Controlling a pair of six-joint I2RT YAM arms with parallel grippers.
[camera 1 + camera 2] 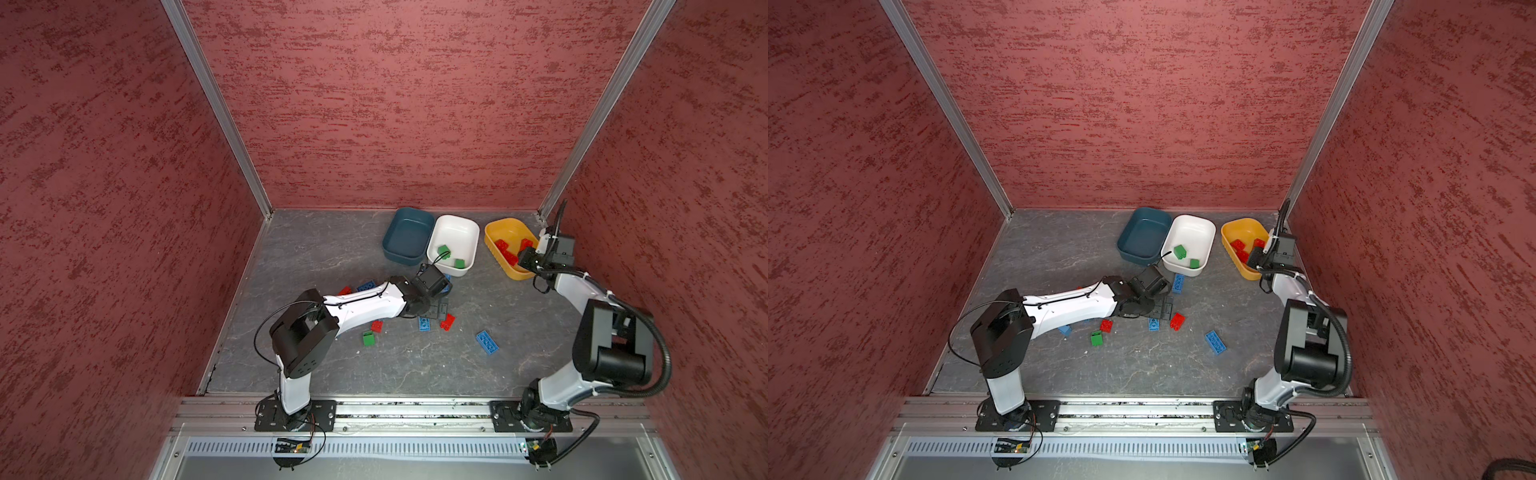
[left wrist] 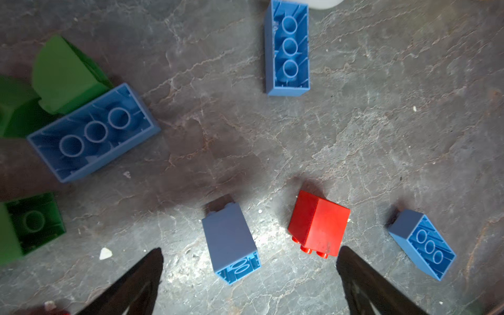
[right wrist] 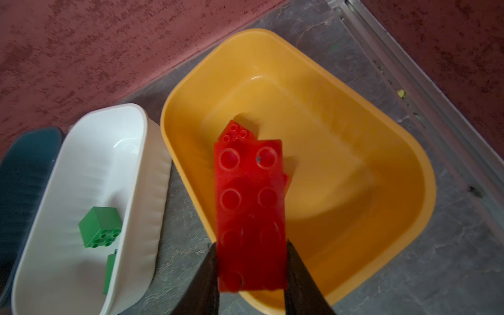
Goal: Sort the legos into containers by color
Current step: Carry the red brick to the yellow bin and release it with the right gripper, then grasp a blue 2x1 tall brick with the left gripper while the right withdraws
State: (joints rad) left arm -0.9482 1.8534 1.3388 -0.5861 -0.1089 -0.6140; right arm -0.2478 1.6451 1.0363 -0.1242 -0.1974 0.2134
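Over the yellow tub [image 3: 341, 122], our right gripper [image 3: 251, 245] is clamped on a long red brick [image 3: 251, 212], gripped at one end. Our left gripper [image 2: 250, 250] has jaws wide apart above the table [image 2: 245, 136]; a small blue brick [image 2: 230, 240] lies between them, touching neither, a red cube [image 2: 319, 223] just beside.

dim, soft shadows, blurred edges
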